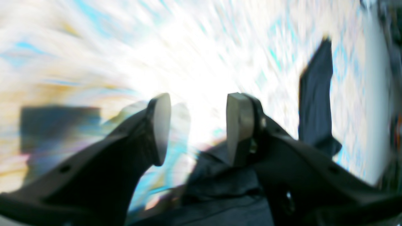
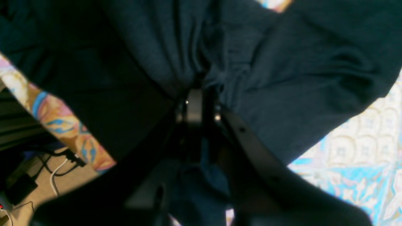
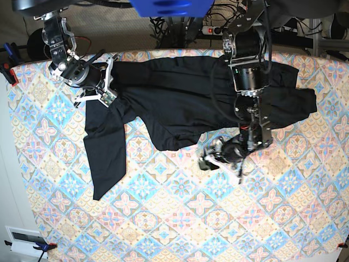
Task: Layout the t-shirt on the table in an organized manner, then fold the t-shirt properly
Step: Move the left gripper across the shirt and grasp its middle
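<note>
The black t-shirt (image 3: 180, 109) lies crumpled across the far half of the patterned table (image 3: 180, 218), with one long sleeve (image 3: 106, 153) trailing toward the near left. My right gripper (image 3: 106, 90) is shut on the t-shirt near its far left corner. In the right wrist view, bunched t-shirt fabric (image 2: 282, 78) gathers into that shut right gripper (image 2: 198, 94). My left gripper (image 3: 210, 161) hovers open just past the t-shirt's near hem. In the blurred left wrist view the left gripper (image 1: 199, 125) holds nothing, with t-shirt cloth (image 1: 220, 188) below it and a sleeve (image 1: 315, 103) to the right.
Beyond the table's far edge sit cables and a power strip (image 3: 212, 30). Black clamps (image 3: 8, 54) grip the table's left side. A white box (image 3: 22, 237) sits off the near left corner. The right wrist view shows floor with cables (image 2: 47, 175) beside the table edge.
</note>
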Available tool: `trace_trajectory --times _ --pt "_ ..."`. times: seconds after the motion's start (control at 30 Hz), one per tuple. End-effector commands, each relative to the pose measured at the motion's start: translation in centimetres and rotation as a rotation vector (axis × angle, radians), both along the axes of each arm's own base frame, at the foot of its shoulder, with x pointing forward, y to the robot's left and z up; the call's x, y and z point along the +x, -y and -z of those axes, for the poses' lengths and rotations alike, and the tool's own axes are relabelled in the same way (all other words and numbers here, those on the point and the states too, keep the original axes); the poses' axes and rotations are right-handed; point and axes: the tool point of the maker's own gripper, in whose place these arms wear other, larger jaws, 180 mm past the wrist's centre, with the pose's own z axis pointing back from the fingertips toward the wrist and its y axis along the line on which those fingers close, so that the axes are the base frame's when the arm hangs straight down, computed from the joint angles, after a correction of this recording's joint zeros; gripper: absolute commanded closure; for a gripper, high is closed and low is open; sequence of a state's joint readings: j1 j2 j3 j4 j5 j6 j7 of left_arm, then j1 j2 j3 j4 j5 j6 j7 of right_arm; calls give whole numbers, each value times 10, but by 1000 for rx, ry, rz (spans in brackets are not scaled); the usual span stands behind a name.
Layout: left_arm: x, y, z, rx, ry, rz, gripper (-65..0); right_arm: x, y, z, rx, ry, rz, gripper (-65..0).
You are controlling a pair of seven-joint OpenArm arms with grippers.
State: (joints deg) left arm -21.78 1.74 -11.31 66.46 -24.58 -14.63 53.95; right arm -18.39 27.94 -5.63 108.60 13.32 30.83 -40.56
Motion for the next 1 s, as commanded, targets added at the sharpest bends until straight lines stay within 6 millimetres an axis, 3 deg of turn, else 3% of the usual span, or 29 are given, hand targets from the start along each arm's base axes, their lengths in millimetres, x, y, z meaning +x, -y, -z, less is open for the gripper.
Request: trace_trajectory --times 0.0,0.17,0.5,0.6,0.77,0.87,0.97 --pt "12 11 -16 -6 47 30 -286 5 2 -8 4 28 -2 0" --pt "-5 48 -7 77 33 202 -286 8 1 -9 5 36 -2 0" --pt "-19 57 7 186 18 319 -277 8 -1 -9 10 35 -2 0" --pt "-14 54 7 225 49 308 -220 8 -1 -9 10 35 -2 0" --pt "-1 43 5 321 127 281 -4 9 0 -9 10 36 -1 0" --pt "4 39 1 342 148 272 -4 9 0 -9 10 36 -1 0" --pt "21 37 -27 347 218 258 0 9 0 -9 10 37 -2 0"
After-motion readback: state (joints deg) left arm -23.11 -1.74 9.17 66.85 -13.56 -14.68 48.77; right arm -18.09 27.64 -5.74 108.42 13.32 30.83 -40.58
